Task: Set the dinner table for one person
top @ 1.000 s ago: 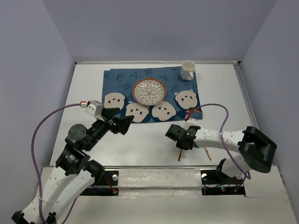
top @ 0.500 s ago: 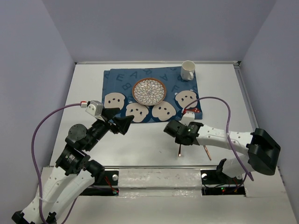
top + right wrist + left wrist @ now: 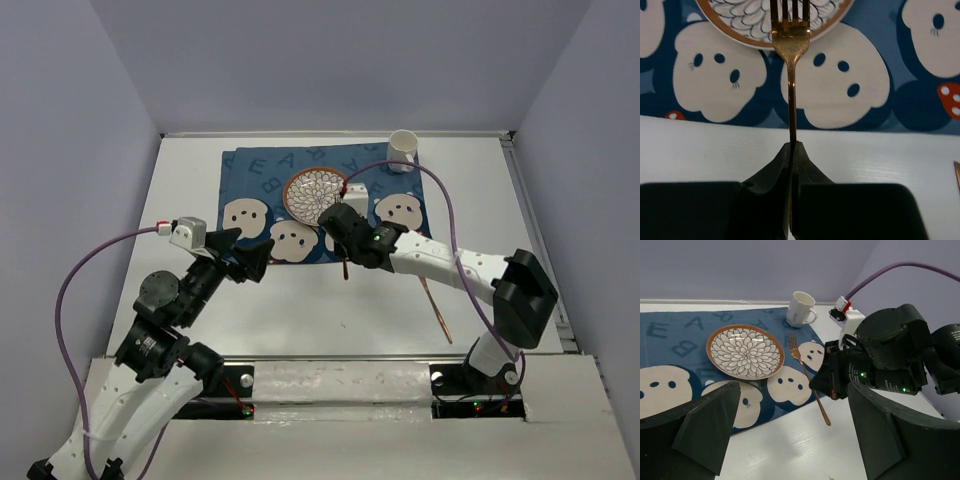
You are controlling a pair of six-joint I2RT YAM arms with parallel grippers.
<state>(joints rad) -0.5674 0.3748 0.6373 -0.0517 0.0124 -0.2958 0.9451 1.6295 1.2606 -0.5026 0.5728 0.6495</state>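
Fork [image 3: 792, 95], nipped in the closed right pincer [image 3: 791, 146], has come from bench [image 3: 300, 315] front to the plate [image 3: 308, 190] for laying; left pincer [image 3: 250, 248] gapes empty.

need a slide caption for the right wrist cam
Right gripper shut on the handle of a copper fork, tines toward the patterned plate on the blue face-print mat.

Robot lab cell: white tabletop [image 3: 330, 320] enclosed by bare lavender walls [image 3: 330, 60]; cabled arms [image 3: 440, 264] bolted to its near edge.
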